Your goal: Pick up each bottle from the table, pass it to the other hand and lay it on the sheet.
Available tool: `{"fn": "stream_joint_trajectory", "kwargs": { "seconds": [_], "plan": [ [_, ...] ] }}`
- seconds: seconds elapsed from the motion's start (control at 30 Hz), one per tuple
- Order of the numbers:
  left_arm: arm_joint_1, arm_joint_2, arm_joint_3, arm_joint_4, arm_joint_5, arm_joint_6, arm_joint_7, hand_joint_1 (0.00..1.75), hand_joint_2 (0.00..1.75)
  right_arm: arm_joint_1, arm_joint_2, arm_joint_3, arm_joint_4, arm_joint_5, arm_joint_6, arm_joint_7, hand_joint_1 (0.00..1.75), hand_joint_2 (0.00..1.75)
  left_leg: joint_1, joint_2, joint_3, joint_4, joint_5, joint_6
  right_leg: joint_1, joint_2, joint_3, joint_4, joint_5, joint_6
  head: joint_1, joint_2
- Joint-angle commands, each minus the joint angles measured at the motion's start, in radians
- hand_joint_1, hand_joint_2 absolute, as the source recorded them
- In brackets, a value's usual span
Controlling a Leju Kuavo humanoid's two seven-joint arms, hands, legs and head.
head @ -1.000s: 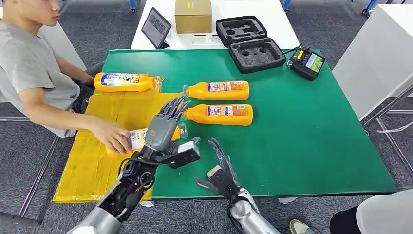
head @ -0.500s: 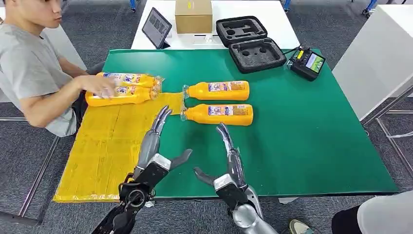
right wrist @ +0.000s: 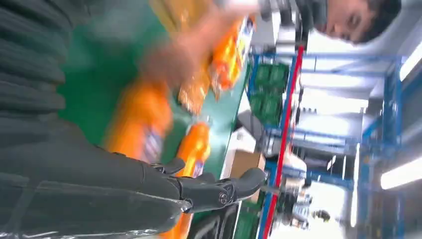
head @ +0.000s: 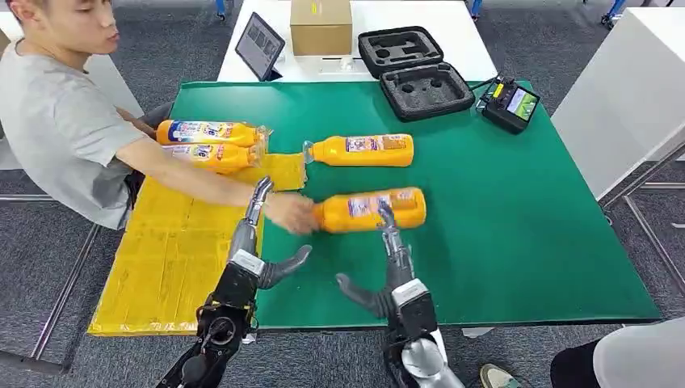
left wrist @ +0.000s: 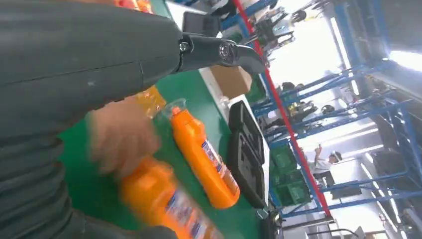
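My left hand [head: 246,255] hovers over the near edge of the green table [head: 517,218], fingers stretched forward and apart, thumb out to the side, holding nothing. My right hand [head: 392,271] is beside it, also spread and empty, its long fingers [head: 388,229] pointing up toward the nearest bottle [head: 371,209].

That orange bottle lies on its side on the green surface just ahead of my right fingertips; whether they touch it I cannot tell. A person's hand [head: 289,212] grips its neck end, right between my two hands and close to my left fingertips. In my left wrist view the same bottle [left wrist: 164,201] appears blurred under that hand.

A second bottle [head: 361,149] lies on its side farther back on the green, well apart from both my hands. Two more bottles [head: 212,144] lie side by side at the far end of the yellow sheet [head: 170,259], which stretches along my left side.
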Motion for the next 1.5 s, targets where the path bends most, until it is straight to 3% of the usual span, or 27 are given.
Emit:
{"fn": "stream_joint_trajectory", "kwargs": {
  "seconds": [0.03,0.3,0.33,0.43,0.47,0.63,0.77,0.83,0.97,1.1,1.3,1.5],
  "plan": [
    [-0.014,0.005,-0.018,0.015,0.015,-0.001,0.008,0.00,1.75,0.008,0.042,-0.097,0.006,-0.001,0.002,0.002,0.00,0.00,0.001,-0.001,0.003,0.000,-0.001,-0.001,0.000,0.000,0.003,0.000,-0.001,-0.001,0.000,0.000],
    [0.051,0.019,-0.034,-0.033,0.029,0.004,-0.001,0.00,1.75,0.032,0.069,-0.084,0.065,0.046,-0.117,0.008,0.00,0.00,0.001,0.000,0.003,-0.001,-0.001,-0.001,0.001,0.001,0.003,-0.001,-0.001,-0.001,0.000,0.000],
    [0.048,0.013,-0.039,-0.021,0.022,0.008,-0.003,0.00,1.75,0.034,0.075,-0.067,0.061,0.138,-0.214,0.002,0.00,1.75,0.001,0.000,0.005,-0.001,-0.002,-0.002,0.001,0.001,0.005,-0.001,-0.002,-0.002,0.000,0.000],
    [0.033,0.003,-0.043,0.001,0.019,0.010,-0.006,0.00,1.75,0.039,0.103,-0.117,0.052,0.357,-0.296,0.002,0.00,1.75,0.002,0.000,0.006,-0.001,-0.003,-0.002,0.001,0.002,0.006,-0.001,-0.002,-0.002,0.000,0.000],
    [0.024,-0.003,-0.045,0.011,0.017,0.013,-0.005,0.00,1.75,0.058,0.168,-0.231,0.021,0.598,-0.296,0.002,0.00,1.75,0.001,-0.001,0.003,0.000,-0.001,-0.002,0.001,0.000,0.003,0.000,-0.001,-0.001,0.000,0.000],
    [0.018,-0.004,-0.047,0.017,0.016,0.020,-0.006,0.00,1.75,0.043,0.135,-0.167,0.106,0.599,-0.296,0.021,0.00,1.75,0.001,-0.002,0.005,0.000,-0.002,-0.002,0.001,0.000,0.004,0.000,-0.002,-0.002,0.000,0.000],
    [0.015,-0.004,-0.052,0.010,0.015,0.018,-0.003,0.00,1.75,0.061,0.168,-0.250,0.067,0.860,-0.296,0.053,0.00,1.75,0.002,-0.001,0.006,-0.001,-0.002,-0.003,0.002,0.000,0.006,-0.001,-0.002,-0.002,0.000,0.000],
    [0.015,-0.004,-0.052,0.010,0.015,0.018,-0.003,0.00,1.75,0.061,0.168,-0.250,0.067,0.860,-0.296,0.053,0.00,1.75,0.001,-0.001,0.003,-0.001,-0.001,-0.001,0.000,-0.001,0.003,-0.001,-0.001,-0.001,0.000,0.000],
    [0.011,-0.005,-0.057,0.011,0.015,0.013,-0.002,0.00,1.75,0.076,0.197,-0.304,0.046,1.018,-0.296,0.069,0.00,1.75,0.001,-0.002,0.002,-0.001,-0.001,-0.001,0.000,-0.001,0.002,0.000,-0.001,-0.001,0.000,0.000],
    [0.004,-0.003,-0.057,0.018,0.014,0.005,0.002,0.00,1.75,0.072,0.193,-0.311,0.026,1.277,-0.296,0.190,0.00,1.75,0.001,-0.002,0.004,0.000,-0.002,-0.002,0.001,-0.001,0.004,0.000,-0.002,-0.002,0.000,0.000],
    [0.014,0.004,-0.050,0.012,0.009,0.008,0.004,0.00,1.75,0.052,0.150,-0.226,0.085,1.312,-0.296,0.303,0.00,1.75,0.001,-0.001,0.004,-0.001,-0.001,-0.002,0.001,0.000,0.004,-0.001,-0.001,-0.001,0.000,0.000],
    [0.014,0.004,-0.050,0.012,0.009,0.008,0.004,0.00,1.75,0.052,0.150,-0.226,0.085,1.312,-0.296,0.303,0.00,1.75,0.001,0.000,0.005,-0.001,-0.002,-0.002,0.001,0.002,0.004,-0.001,-0.001,-0.001,0.000,0.000]
  ]
}}
